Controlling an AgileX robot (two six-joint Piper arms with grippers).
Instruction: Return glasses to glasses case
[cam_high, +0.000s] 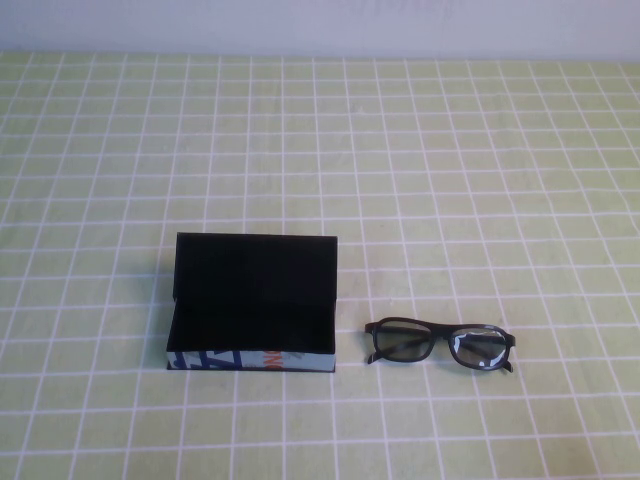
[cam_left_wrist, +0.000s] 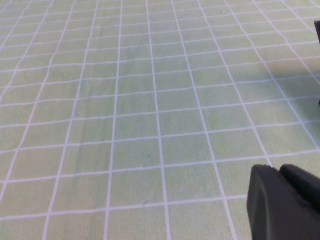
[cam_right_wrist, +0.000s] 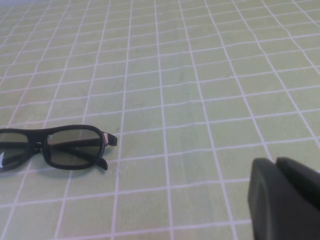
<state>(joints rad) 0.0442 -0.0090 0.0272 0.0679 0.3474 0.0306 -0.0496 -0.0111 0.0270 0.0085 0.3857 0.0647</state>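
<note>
The glasses case (cam_high: 250, 325) stands open near the table's front, black lid raised behind, with a blue, white and orange patterned front side. To its right the black thick-rimmed glasses (cam_high: 440, 343) lie on the cloth, arms folded; they show too in the right wrist view, glasses (cam_right_wrist: 55, 147). Neither arm shows in the high view. My right gripper (cam_right_wrist: 276, 162) is shut and empty, above the cloth and apart from the glasses. My left gripper (cam_left_wrist: 277, 170) is shut as well, with nothing in it, over bare cloth.
A green tablecloth with a white grid (cam_high: 450, 180) covers the whole table. A pale wall (cam_high: 320, 25) runs along the far edge. A dark object's edge (cam_left_wrist: 317, 30) shows at the border of the left wrist view.
</note>
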